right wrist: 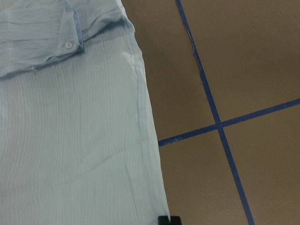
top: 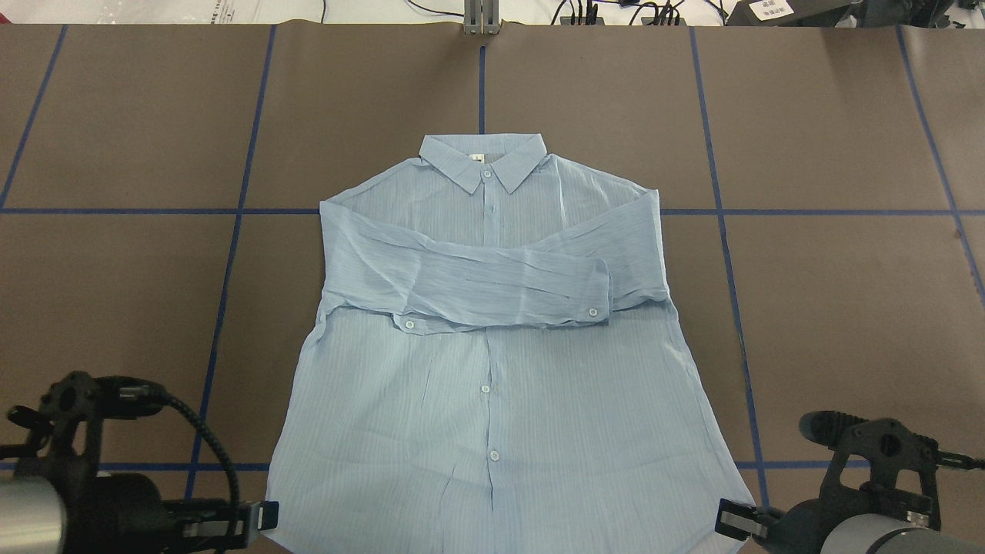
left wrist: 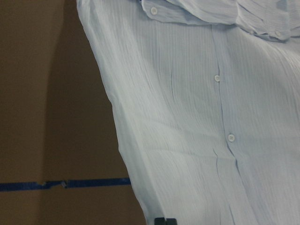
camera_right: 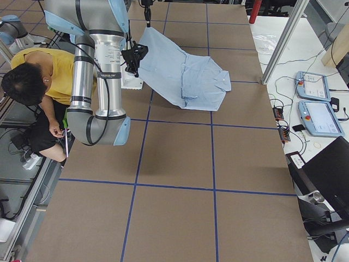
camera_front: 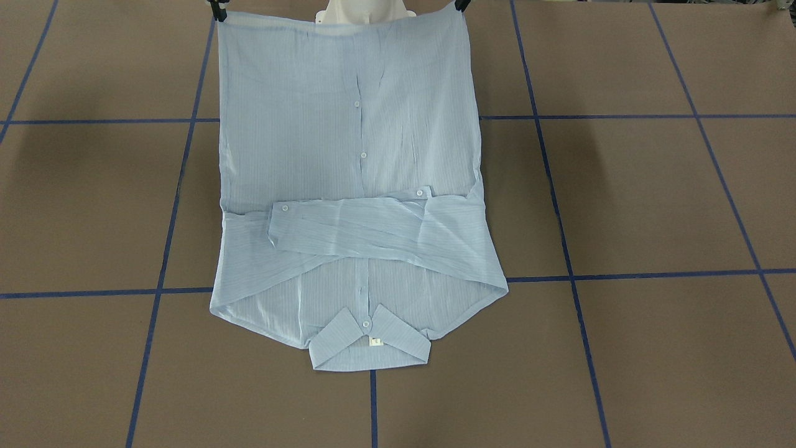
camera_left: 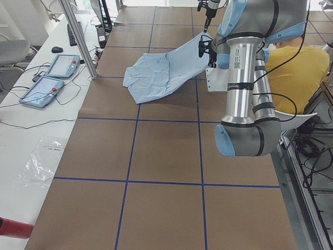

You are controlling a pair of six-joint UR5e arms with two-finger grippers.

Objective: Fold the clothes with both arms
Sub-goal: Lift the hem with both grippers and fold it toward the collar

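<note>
The left claw point(top: 265, 515), at the lower left of the overhead view, is pinched together on one hem corner of the pale blue shirt point(top: 492, 385). The right claw point(top: 729, 520), at the lower right, is pinched on the other corner. Each wrist view shows only a black fingertip at the bottom edge, against the cloth. Between the claws the hem is stretched and lifted off the bench point(top: 846, 308). The side views show the fabric sloping down to the collar end, which lies flat.

The shirt is mid-bench, buttoned front up, with its collar point(top: 483, 158) toward the top of the overhead frame. Both sleeves point(top: 500, 285) are crossed over the chest.

The bench is brown, squared off by blue tape lines point(top: 231, 254). In the left side view, two teach pendants point(camera_left: 62, 66) and a plastic bag point(camera_left: 40, 164) lie on a white side table point(camera_left: 15, 151) at the left. A person in a yellow top point(camera_left: 307, 67) sits at the upper right, behind the near left arm point(camera_left: 242, 78).

Wide brown stretches lie left and right of the shirt, with a narrower strip between the collar and the bench's top edge.
</note>
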